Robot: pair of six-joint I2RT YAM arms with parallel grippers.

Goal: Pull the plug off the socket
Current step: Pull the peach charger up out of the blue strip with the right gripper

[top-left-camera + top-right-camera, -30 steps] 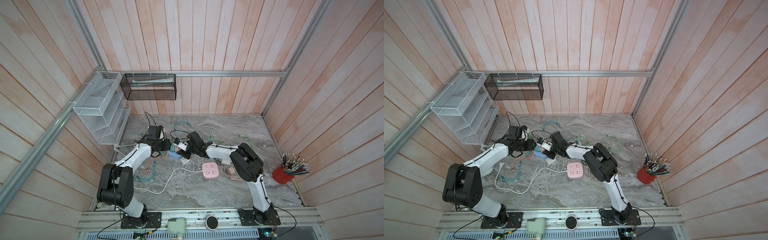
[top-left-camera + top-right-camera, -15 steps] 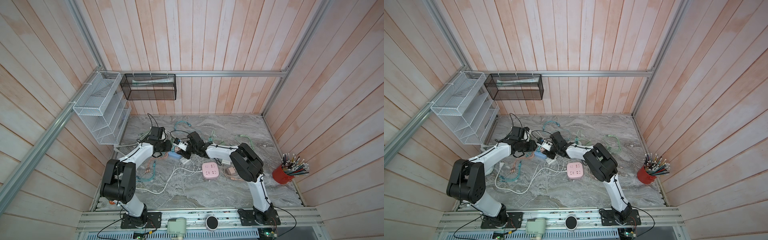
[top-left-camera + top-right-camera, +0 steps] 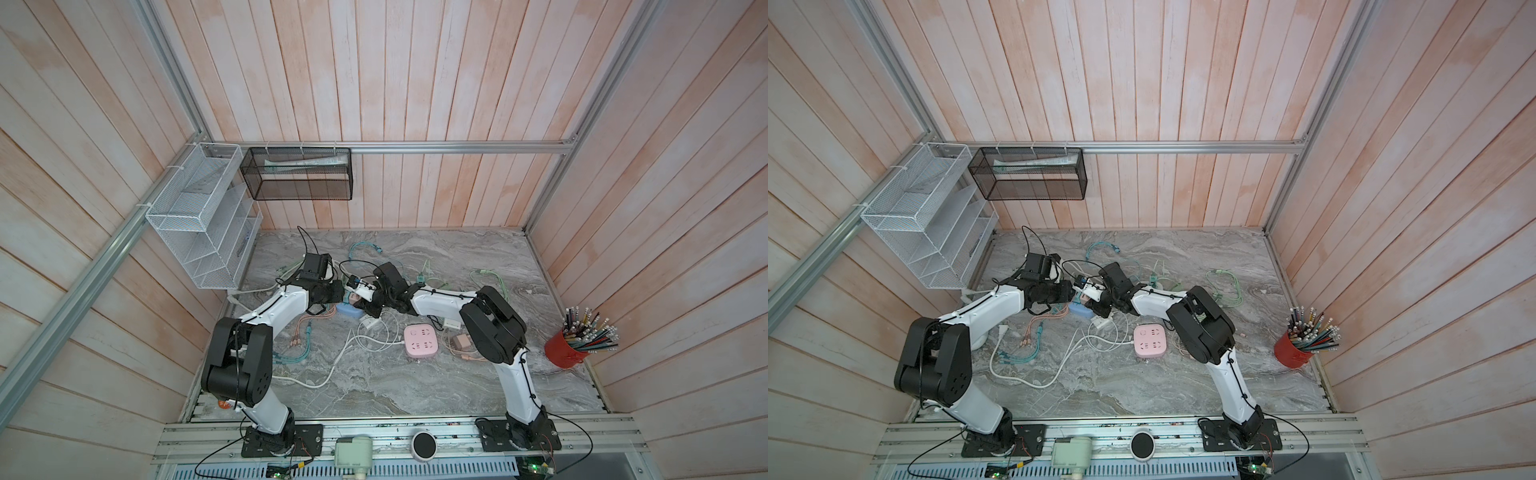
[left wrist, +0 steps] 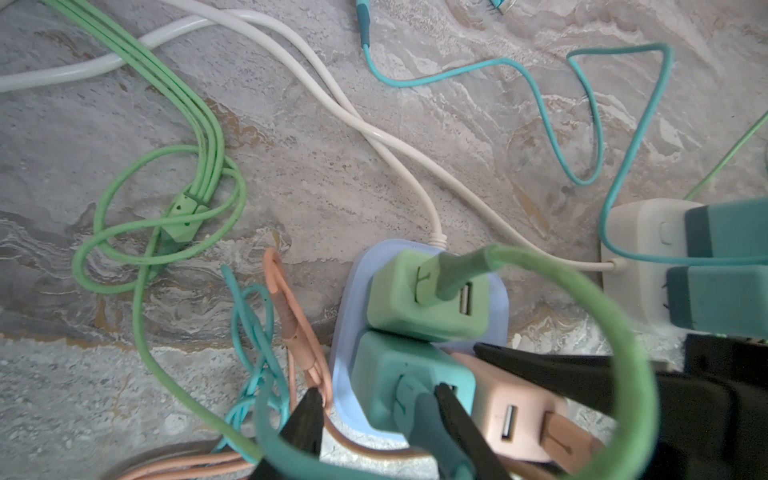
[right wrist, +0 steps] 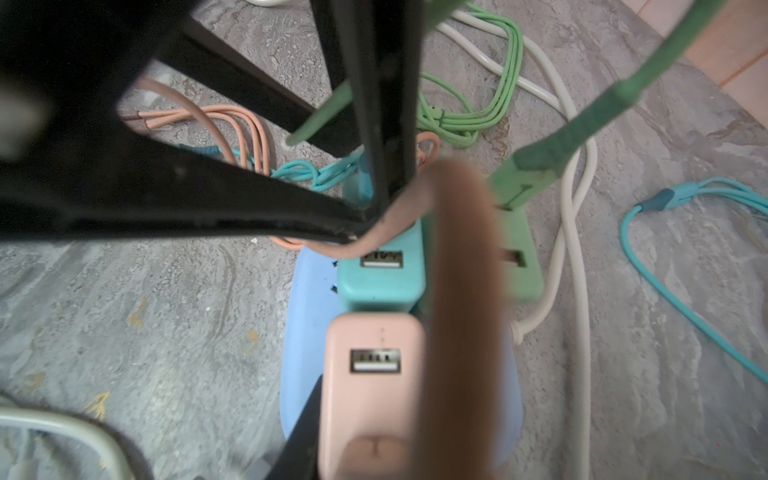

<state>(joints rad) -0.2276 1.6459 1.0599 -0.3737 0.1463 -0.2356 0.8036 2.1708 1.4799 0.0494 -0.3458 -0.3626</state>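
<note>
Nearest the arm bases, a pink socket cube (image 3: 420, 340) lies on the marble bench (image 3: 415, 390) with a white cable (image 3: 341, 358) looped beside it. A red cup of pencils (image 3: 563, 351) stands well apart by the right wall. Further in, both arms meet over the blue socket (image 5: 305, 332), which lies flat on the bench. Three plugs stand in it: a pink plug (image 5: 370, 340), a teal plug (image 5: 380, 282) just beside it and a green plug (image 4: 428, 303) next to the teal one. The right gripper (image 5: 372, 419) grips the pink plug, which sits in the socket. One black finger (image 5: 303, 440) lies against its side, and the opposite side is screened there by a blurred pink cable. The left gripper (image 4: 378, 395) is part open over the teal plug, with its fingers on either side of the teal connector (image 4: 415, 415) plugged into that plug's top. Farthest back, a white mesh rack (image 3: 195, 232) and a black mesh basket (image 3: 299, 174) hang on the wooden walls
</note>
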